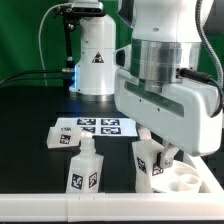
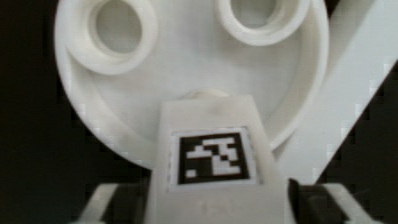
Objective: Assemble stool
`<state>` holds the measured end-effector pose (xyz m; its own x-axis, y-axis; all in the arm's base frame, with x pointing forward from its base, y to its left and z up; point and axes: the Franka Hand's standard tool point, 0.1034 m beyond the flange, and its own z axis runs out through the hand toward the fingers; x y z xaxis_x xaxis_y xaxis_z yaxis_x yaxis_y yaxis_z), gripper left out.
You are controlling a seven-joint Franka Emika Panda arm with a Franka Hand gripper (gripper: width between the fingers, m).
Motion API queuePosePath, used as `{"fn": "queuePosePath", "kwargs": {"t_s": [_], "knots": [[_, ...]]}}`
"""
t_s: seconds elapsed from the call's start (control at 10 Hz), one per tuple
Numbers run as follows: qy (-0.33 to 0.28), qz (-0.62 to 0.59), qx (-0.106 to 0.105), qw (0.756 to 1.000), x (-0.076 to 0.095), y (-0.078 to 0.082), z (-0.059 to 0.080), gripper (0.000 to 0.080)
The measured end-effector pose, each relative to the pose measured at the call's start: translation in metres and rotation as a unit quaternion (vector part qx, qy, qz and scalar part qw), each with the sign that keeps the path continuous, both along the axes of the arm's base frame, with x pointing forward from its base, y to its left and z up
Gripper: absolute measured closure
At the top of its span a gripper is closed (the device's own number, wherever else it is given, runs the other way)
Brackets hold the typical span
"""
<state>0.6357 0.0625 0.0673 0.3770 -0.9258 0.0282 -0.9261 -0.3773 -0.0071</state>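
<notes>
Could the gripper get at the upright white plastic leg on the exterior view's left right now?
Probably not yet: the gripper is around another tagged white leg beside the round white seat. Nothing stands over the upright leg itself.

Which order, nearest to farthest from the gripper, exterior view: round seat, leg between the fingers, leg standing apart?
1. Leg between the fingers, right under the gripper.
2. Round seat, exterior view's right.
3. Leg standing apart, exterior view's left.

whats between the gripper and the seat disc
A tagged leg stands between the gripper and the seat disc; the wrist view shows it.
</notes>
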Motion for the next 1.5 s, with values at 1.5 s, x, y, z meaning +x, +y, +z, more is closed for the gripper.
{"fn": "queuePosePath", "kwargs": {"t_s": [1.5], "knots": [[-0.016,0.211,0.004,0.977,-0.007,-0.065,0.042,0.0150]]}}
